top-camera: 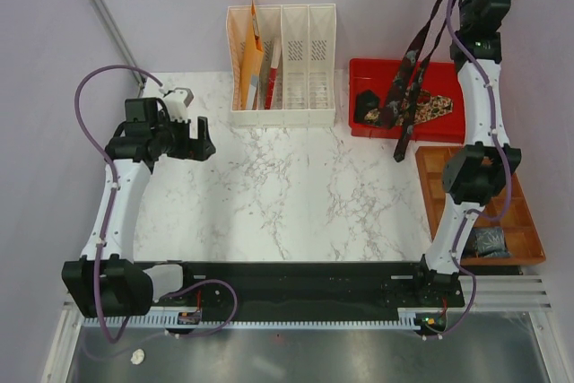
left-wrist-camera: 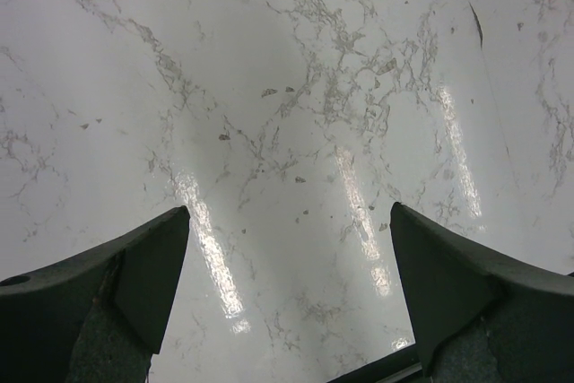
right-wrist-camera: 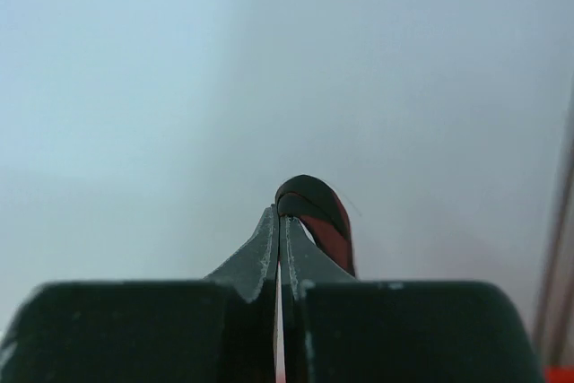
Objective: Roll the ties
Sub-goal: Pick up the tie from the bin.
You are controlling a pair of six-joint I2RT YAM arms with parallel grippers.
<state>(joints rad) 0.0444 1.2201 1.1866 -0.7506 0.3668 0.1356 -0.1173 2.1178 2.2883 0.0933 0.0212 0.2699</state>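
While the right gripper (right-wrist-camera: 280, 218) clamps the long dark maroon speckled fabric necktie (top-camera: 411, 58) high above the red plastic bin (top-camera: 363, 69), the tan paisley tie (top-camera: 437, 108) lies inside that bin. Better to carry the tie slowly left of the bin and lay it straight on the white marble table (top-camera: 287, 195). The left gripper (left-wrist-camera: 289, 211) hovers spread wide, holding nothing.

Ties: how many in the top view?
2. A dark tie hangs from the shut right gripper over the red bin; a paisley tie lies inside it. More may be hidden.
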